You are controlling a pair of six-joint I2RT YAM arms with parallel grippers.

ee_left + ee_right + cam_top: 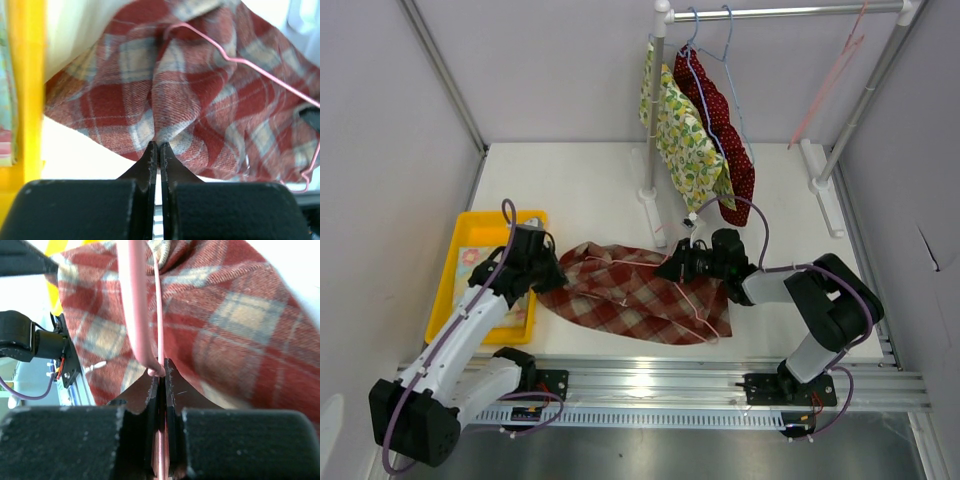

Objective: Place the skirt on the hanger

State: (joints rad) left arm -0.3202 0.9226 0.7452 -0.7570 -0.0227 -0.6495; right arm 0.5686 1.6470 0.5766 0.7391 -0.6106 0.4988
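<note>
While my left hand is pinching the skirt and my right hand is clamping the hanger, I am judging fitting underway; sliding it inside comes next.

The skirt lies on the table near its front edge, with the hanger on top of it. The tray sits to its left. Behind it stands the rack, with garments hanging from its rail. The left gripper is at the skirt's left edge, the right gripper at its rear.
</note>
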